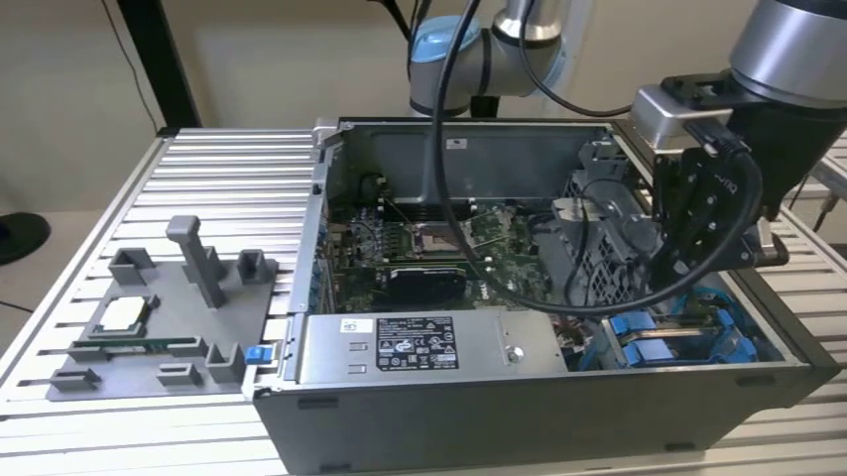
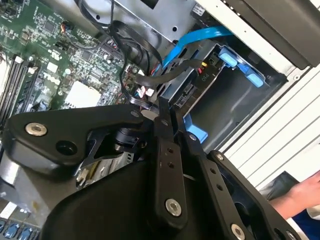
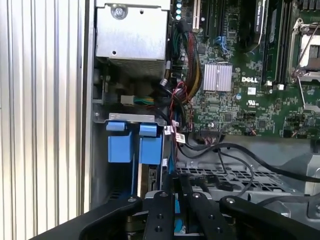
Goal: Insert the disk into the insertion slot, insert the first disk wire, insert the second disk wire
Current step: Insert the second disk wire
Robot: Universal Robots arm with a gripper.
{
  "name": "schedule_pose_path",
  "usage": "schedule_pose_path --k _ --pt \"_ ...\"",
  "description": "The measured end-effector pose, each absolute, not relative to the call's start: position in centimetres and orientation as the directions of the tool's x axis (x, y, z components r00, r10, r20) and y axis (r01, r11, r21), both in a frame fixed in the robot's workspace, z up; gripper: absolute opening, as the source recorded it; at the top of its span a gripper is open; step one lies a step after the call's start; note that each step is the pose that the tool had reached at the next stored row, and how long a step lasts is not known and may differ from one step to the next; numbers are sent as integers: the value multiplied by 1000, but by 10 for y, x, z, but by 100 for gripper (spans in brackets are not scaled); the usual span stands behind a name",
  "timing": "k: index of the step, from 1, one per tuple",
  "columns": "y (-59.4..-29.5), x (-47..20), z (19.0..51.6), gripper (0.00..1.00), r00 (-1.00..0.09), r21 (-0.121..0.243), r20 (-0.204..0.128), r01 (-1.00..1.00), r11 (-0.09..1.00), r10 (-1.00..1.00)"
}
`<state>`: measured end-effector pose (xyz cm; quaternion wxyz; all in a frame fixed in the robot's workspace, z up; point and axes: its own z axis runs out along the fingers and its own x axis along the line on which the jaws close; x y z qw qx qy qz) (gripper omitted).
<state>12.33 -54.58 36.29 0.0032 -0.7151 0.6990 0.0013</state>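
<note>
**Gripper over the drive corner, disk seated edge-on**

The black two-fingered gripper hangs over one corner of the open grey metal computer case. Its fingers are drawn together, clear of the flat bright-blue wire. A strip of blue shows behind them in the first wrist view. A grip on the wire would let its end be steered toward the disk.

The silver-grey disk in its bright blue plastic frame already stands edge-on in the insertion slot, beside a second blue frame. This leaves its rear edge turned toward the loose wires.

The disk's white label is hidden and its sockets lie behind the gripper. The wire's plug is not clearly visible, so whether it is mated cannot be told. A person's hand is cut off at the edge of the second wrist view.
</note>
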Motion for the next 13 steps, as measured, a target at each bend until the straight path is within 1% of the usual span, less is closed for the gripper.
schedule_pose_path --k 6,13 --pt "-558 124 358 0 23 -3 -9 -1000 -23 -1000" --pt "-560 129 358 0 26 -3 -12 -1000 -26 -1000"
